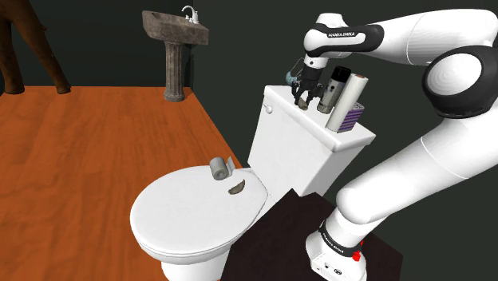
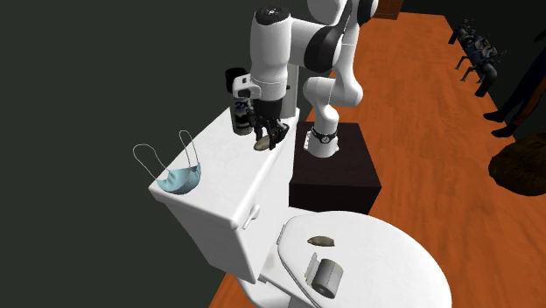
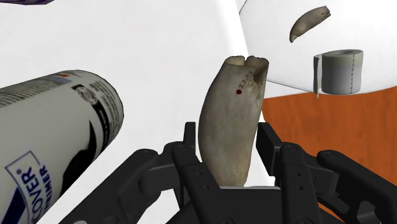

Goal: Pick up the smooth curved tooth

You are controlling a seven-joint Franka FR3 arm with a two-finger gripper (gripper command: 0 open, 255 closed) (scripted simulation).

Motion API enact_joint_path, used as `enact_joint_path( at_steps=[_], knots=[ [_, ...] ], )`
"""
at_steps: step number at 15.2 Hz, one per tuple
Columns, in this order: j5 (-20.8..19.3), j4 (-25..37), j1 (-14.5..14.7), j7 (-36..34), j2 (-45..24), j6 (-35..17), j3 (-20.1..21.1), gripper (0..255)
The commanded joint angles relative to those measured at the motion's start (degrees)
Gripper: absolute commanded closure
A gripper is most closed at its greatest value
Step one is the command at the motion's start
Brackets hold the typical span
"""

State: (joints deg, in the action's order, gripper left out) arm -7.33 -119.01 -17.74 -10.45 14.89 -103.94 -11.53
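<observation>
End effector [image 3: 229, 156] grips a tooth [image 3: 232, 108]; wrist view reveals its red dot [image 3: 238, 91].

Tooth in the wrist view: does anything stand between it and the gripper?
Nothing visible does. The gripper is shut on the tooth, which sits clasped between its two fingers. The white can is beside them, not between.

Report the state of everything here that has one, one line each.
end effector: shut on the held tooth.
held tooth: clasped in the end effector.
toilet lid: closed.
other tooth: lying loose on the toilet lid.
paper roll: resting on the toilet lid.
face mask: lying on the tank.
spray can: standing upright on the tank.
</observation>
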Motion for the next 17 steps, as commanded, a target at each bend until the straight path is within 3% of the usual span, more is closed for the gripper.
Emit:
enact_joint_path(
  at_steps=[1, 17],
  knots=[
    [0.03, 0.8, 0.01, 0.09, -0.01, 0.78, 0.01, 255],
    [0.48, 12.62, 0.23, 0.98, -0.92, 11.66, 0.35, 255]
  ],
)
